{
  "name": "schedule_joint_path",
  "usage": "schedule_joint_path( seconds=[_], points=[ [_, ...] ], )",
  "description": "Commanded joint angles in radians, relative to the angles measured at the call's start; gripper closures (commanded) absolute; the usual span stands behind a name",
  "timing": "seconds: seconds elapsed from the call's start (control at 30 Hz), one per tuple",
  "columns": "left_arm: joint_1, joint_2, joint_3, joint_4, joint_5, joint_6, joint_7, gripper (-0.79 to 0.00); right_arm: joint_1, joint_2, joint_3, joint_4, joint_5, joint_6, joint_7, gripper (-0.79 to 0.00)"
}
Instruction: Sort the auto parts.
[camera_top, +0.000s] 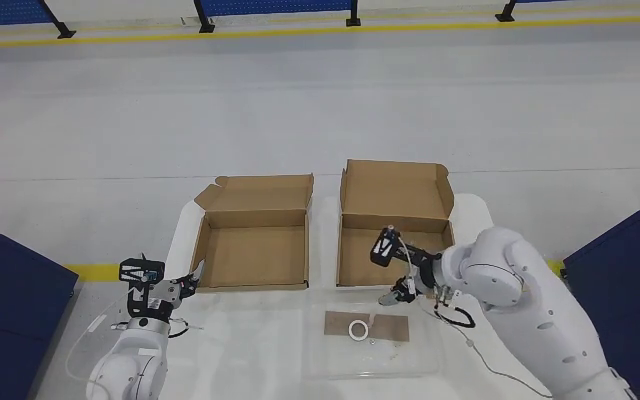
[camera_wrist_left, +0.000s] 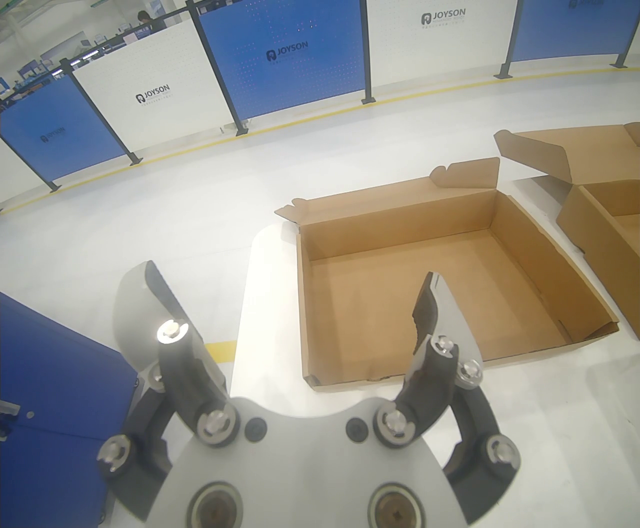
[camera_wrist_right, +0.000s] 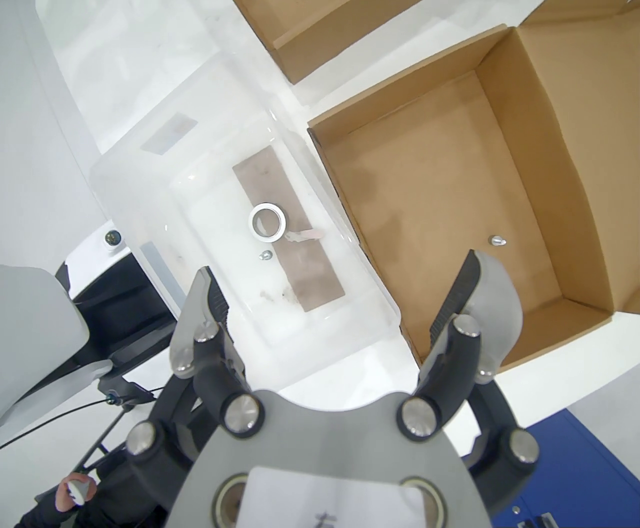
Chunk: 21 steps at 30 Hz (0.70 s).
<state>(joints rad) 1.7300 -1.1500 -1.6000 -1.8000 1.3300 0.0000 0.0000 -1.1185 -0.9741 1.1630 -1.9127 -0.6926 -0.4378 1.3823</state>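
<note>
Screw (camera_wrist_right: 497, 241) lies in right box (camera_wrist_right: 425, 190), by right wrist view. Both gape empty: left gripper (camera_wrist_left: 290, 275), right gripper (camera_wrist_right: 340, 267). White table (camera_wrist_left: 265, 325); blue panels (camera_wrist_left: 280, 55) beyond.

A pale grey, smooth floor (camera_top: 300, 110) is stretching away behind the white, round-cornered table (camera_top: 240, 340) under bright, even light. A long yellow painted stripe (camera_top: 300, 32) is running across the floor at the far side. A row of blue and white partition panels (camera_wrist_left: 280, 50) on black posts (camera_wrist_left: 220, 70) is standing just behind it. A dark blue cabinet (camera_top: 30, 300) is standing at one side of the table, with a short yellow floor mark (camera_top: 95, 271) beside it. A second dark blue cabinet (camera_top: 610, 265) is standing at the other side.
</note>
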Motion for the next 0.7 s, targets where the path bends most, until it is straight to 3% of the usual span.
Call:
schedule_joint_path(
  seconds=[0.0,0.23,0.67],
  points=[
    [0.0,0.0,0.0,0.0,0.0,0.0,0.0,-0.785,0.001,0.013,-0.024,-0.012,0.008,0.004,0.004,-0.785],
    [0.0,0.0,0.0,0.0,0.0,0.0,0.0,-0.785,0.036,0.062,-0.134,-0.062,0.013,0.038,0.038,-0.785],
    [0.0,0.0,0.0,0.0,0.0,0.0,0.0,-0.785,0.036,0.062,-0.134,-0.062,0.013,0.038,0.038,-0.785]
  ],
)
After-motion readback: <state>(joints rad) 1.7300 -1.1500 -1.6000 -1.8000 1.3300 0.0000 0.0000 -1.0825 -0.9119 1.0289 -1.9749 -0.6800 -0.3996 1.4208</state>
